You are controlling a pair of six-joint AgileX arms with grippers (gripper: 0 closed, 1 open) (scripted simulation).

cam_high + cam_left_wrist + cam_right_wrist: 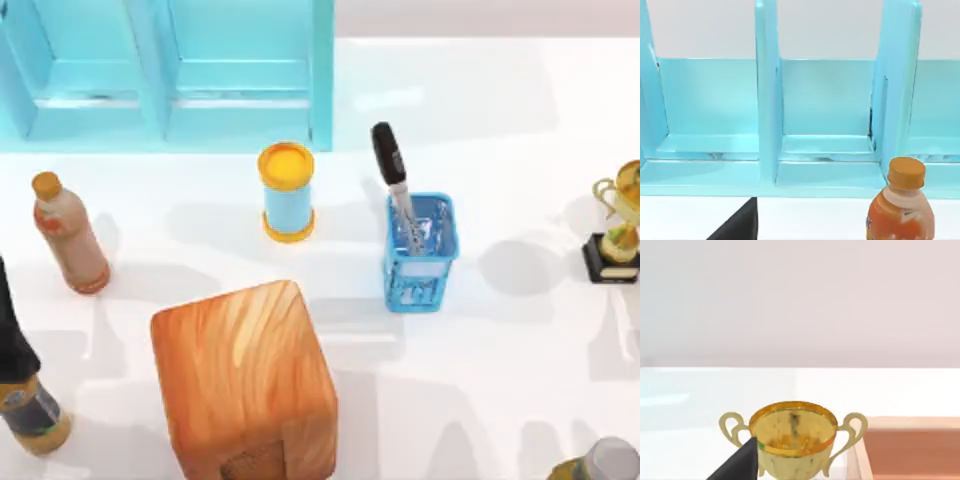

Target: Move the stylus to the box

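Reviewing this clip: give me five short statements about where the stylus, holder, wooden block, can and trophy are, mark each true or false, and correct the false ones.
1. The stylus stands in the blue mesh holder. True.
2. The stylus's black end is down inside the holder. False: the black end sticks out above the rim.
3. The wooden block sits at the top view's right edge. False: it is left of centre, near the front.
4. The yellow-lidded can stands left of the holder. True.
5. The trophy lies inside the blue shelf unit. False: it stands on the table at the right edge.
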